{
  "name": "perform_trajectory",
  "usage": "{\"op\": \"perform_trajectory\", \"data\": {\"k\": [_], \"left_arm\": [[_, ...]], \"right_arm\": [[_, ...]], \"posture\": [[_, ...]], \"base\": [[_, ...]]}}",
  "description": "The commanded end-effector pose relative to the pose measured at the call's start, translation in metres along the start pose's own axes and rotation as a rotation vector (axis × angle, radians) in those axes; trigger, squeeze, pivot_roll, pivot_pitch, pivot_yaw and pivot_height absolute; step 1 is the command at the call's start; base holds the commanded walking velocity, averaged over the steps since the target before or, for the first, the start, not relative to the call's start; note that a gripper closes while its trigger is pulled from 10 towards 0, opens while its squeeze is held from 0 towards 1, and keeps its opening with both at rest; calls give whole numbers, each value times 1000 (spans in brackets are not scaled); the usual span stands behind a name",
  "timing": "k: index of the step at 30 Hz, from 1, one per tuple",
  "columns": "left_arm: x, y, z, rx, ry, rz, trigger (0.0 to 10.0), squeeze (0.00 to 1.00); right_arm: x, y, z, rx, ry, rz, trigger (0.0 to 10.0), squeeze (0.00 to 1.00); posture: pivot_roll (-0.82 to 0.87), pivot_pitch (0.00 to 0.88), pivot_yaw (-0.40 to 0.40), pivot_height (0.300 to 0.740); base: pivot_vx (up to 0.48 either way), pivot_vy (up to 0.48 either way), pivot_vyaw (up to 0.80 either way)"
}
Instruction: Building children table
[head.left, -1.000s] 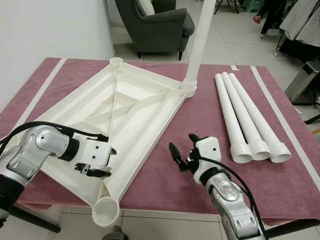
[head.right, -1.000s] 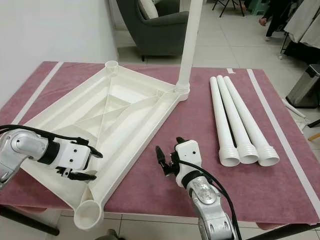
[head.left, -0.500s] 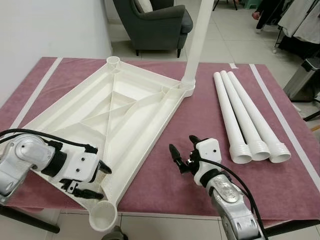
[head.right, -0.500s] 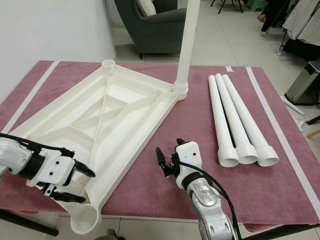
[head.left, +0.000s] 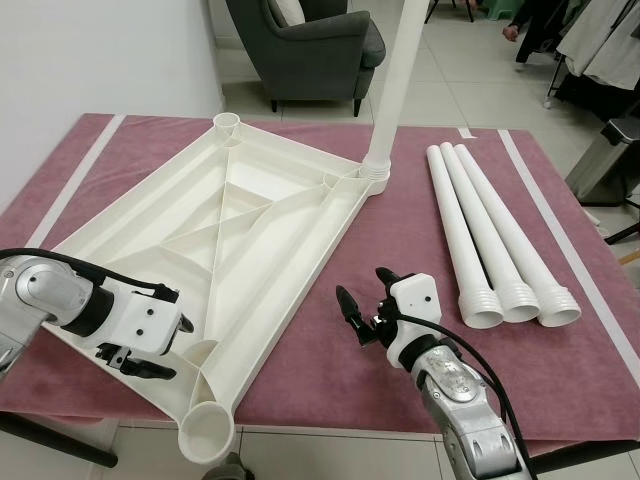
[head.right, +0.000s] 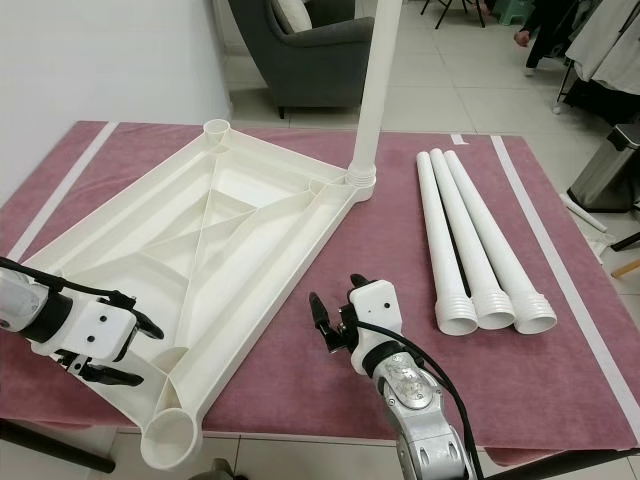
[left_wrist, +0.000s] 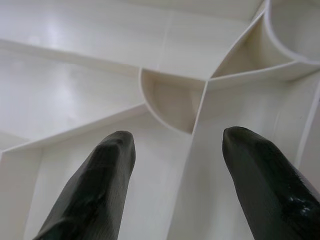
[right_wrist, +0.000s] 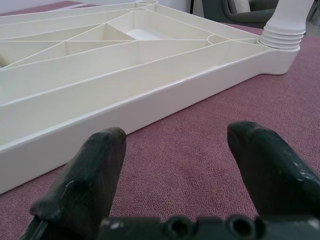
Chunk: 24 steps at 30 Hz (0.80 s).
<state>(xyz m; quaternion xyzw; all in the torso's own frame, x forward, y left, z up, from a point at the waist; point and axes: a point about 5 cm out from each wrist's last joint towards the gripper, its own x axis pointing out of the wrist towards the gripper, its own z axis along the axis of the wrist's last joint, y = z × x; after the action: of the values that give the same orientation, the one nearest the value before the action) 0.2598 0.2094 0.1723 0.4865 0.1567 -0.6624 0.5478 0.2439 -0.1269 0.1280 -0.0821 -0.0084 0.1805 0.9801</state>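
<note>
Your left claw (head.left: 160, 345) hovers with fingers spread wide at the near left edge of the upturned white plastic tabletop (head.left: 230, 225), which lies on the maroon-covered counter (head.left: 400, 260) with one white leg (head.left: 395, 90) standing upright in its far corner. Your right claw (head.left: 362, 305) gapes open over bare cloth, beside three loose white tube legs (head.left: 495, 235).

Two blunt black fingers (left_wrist: 95, 190) of the left gripper (left_wrist: 175, 185) stand spread apart, with nothing between them. Close beyond them lies the ribbed underside of a white plastic tabletop (left_wrist: 75, 95), where thin raised ribs meet at a small curved pocket (left_wrist: 172, 102). A larger rounded socket wall (left_wrist: 292, 30) curves at the corner.
</note>
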Motion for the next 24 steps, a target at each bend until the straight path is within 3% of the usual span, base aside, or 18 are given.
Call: {"op": "perform_trajectory", "data": {"k": [1,5,7,8,12,13,17,18,24], "left_arm": [[-9,4,-6,8,45,42,8627,0],[-8,2,-15,6,84,21,7725,0],[0,0,-19,-16,82,16,7451,0],[5,0,-20,-26,77,16,6588,0],[14,0,-23,-48,62,28,6039,0],[18,1,-24,-54,59,29,4706,0],[27,4,-25,-67,47,52,3647,0],[30,6,-24,-69,38,62,0,0],[37,11,-22,-67,9,88,0,0]], "right_arm": [[-2,2,-2,-2,10,8,10000,0],[-2,2,-2,-2,11,4,10000,0],[-2,2,-2,-1,10,3,10000,0],[-2,2,-2,0,9,3,10000,0],[-2,1,-2,-1,9,4,10000,0],[-1,1,-1,-1,9,4,10000,0],[-1,1,-1,-3,8,5,10000,0],[-1,0,-1,-3,8,5,10000,0],[-1,0,0,-3,7,3,10000,0]], "posture": [[108,28,45,740],[107,29,47,740],[107,28,47,740],[107,30,44,740],[107,32,41,740],[105,33,40,740],[104,35,39,740],[100,35,39,740],[98,35,40,740]], "base": [[0,0,0],[0,0,0],[0,0,0],[0,0,0],[0,0,0],[0,0,0],[0,0,0],[0,0,0],[0,0,0]]}}
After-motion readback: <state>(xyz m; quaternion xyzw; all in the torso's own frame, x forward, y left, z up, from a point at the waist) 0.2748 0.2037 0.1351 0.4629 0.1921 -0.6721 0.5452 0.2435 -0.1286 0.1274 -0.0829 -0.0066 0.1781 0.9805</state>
